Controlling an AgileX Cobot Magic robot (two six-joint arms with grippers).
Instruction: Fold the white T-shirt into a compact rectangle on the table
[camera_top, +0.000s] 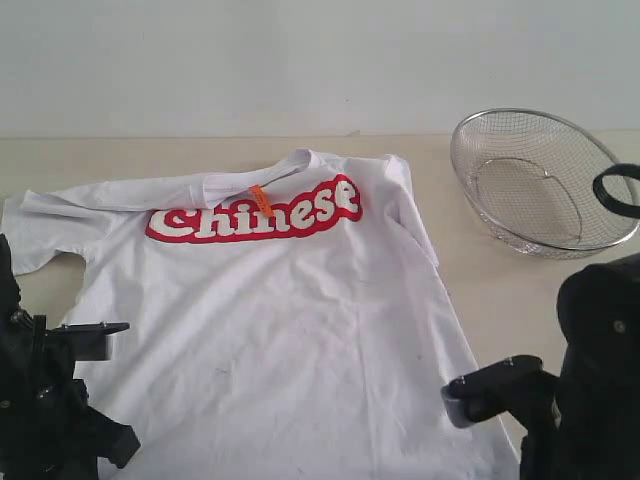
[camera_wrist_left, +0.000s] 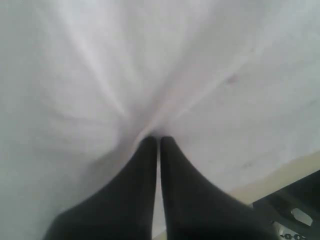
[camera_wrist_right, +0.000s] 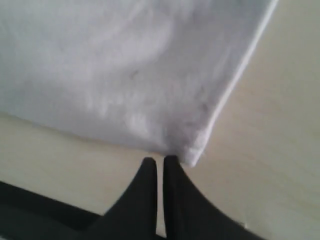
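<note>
The white T-shirt lies spread face up on the table, with red "Chinese" lettering and an orange neck tag. My left gripper is shut, and shirt cloth puckers in creases that run together at its tips. My right gripper is shut with its tips against the hem at a bottom corner of the shirt; no cloth shows between its fingers. In the exterior view only the arms show, left and right, at the shirt's near corners.
A silver wire-mesh basket stands at the back right of the table, apart from the shirt. Bare beige tabletop lies beside the shirt's right edge. A pale wall runs behind the table.
</note>
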